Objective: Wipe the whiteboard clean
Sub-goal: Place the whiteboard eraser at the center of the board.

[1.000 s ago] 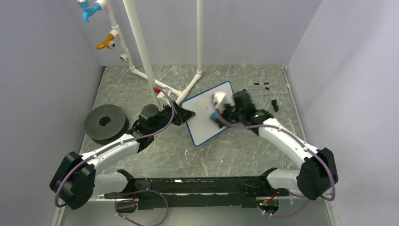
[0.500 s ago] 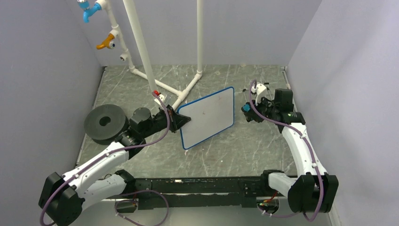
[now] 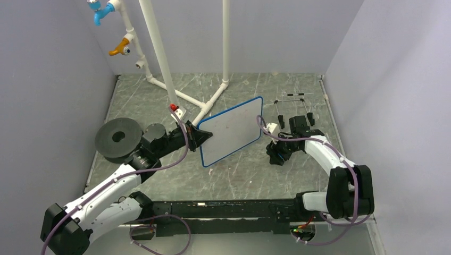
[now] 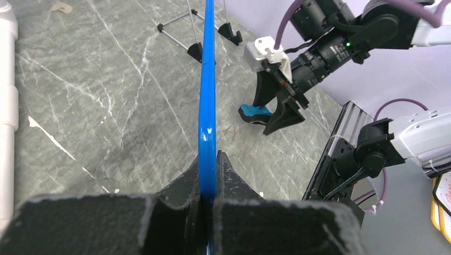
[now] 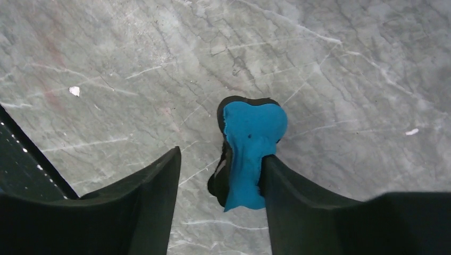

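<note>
The whiteboard [image 3: 231, 130], white with a thin blue rim, is held up off the table at a tilt, and its face looks plain white from above. My left gripper [image 3: 205, 137] is shut on its left edge. In the left wrist view the blue rim [image 4: 206, 95] runs edge-on out of the closed fingers [image 4: 228, 172]. Right of the board, my right gripper [image 3: 276, 156] points down at the table and is open. A blue and black eraser [image 5: 250, 133] lies on the table between its fingers [image 5: 159, 180], leaning against the right one.
A thin black wire easel stand [image 3: 298, 106] lies at the back right. A black disc [image 3: 119, 138] sits on the left beside the left arm. White pipes [image 3: 159, 58] rise from the back of the table. Grey walls close in both sides.
My right gripper left the board's face, swung right, came down to the table and opened, letting go of the eraser. The left arm shifted the board slightly left.
</note>
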Controlling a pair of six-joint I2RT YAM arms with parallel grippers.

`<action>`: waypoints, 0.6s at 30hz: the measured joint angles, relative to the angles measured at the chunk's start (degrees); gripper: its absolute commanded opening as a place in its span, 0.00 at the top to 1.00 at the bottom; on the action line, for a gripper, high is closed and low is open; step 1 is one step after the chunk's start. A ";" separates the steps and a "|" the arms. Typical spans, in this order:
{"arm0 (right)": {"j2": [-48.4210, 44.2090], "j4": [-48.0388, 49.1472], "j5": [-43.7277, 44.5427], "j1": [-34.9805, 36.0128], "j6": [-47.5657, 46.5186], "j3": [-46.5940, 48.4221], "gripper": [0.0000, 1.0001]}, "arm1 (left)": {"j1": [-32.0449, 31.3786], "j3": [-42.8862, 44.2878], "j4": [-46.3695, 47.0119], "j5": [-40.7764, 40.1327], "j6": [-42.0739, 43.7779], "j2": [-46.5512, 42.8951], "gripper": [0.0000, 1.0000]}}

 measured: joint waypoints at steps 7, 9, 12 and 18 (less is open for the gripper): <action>1.84 -2.36 -0.33 0.68 -1.62 0.79 0.22 | 0.00 -1.14 0.04 -0.13 0.39 -2.38 1.00; 1.84 -4.02 -1.29 0.68 -2.69 1.77 0.19 | 0.00 -1.44 0.04 -0.09 0.42 -2.40 1.00; 1.84 -6.29 -3.17 0.68 -4.76 2.93 0.16 | 0.00 -1.66 -0.04 0.04 0.42 -2.40 1.00; 2.05 -8.68 -4.85 0.79 -9.14 2.93 0.13 | 0.00 -2.78 1.84 0.98 -0.11 -2.91 1.00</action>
